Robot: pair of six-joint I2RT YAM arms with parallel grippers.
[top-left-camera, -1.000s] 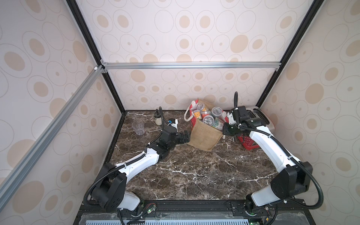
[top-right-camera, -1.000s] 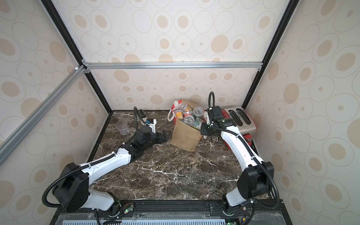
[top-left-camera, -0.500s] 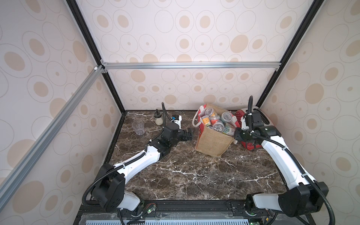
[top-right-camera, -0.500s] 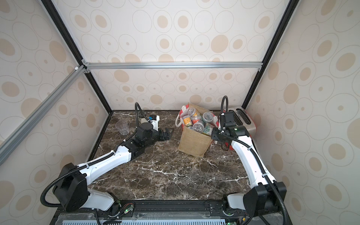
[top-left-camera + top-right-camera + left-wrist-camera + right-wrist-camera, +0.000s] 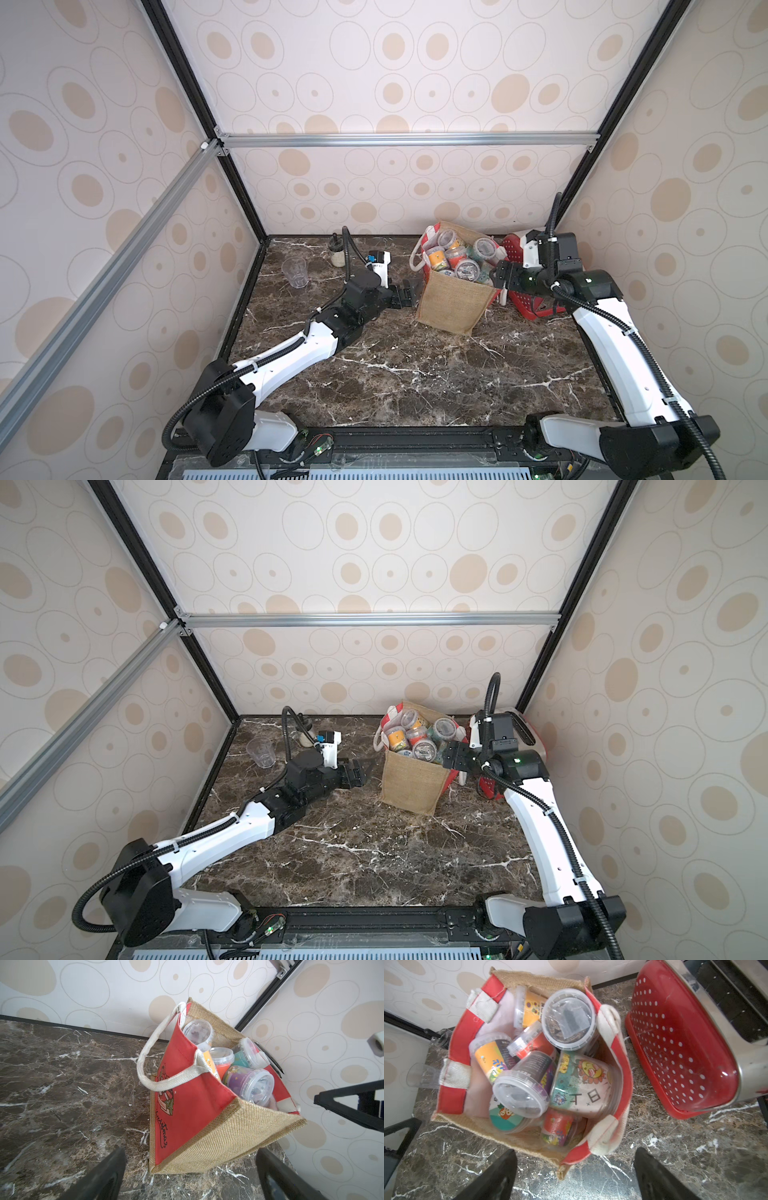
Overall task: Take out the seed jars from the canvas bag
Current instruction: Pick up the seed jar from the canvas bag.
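Since a second ago the canvas bag (image 5: 453, 303) has shifted rightward with the right arm, and the right claw (image 5: 500, 276), closed then, now stands spread and empty at the bag's right rim, just beside a white handle (image 5: 604, 1140). Bag stands on the marble surface (image 5: 415, 374) at far right of centre, mouth open, seed jars (image 5: 467, 268) heaped inside to the rim; a red dotted toaster (image 5: 675, 1043) sits just right of it, not touching, crowding the right arm. Left claw (image 5: 411, 294), spread wide and empty, hangs near the bag's left face without contact; a clear tumbler (image 5: 295, 272) and a shaker (image 5: 336, 253) stand well apart at far left.
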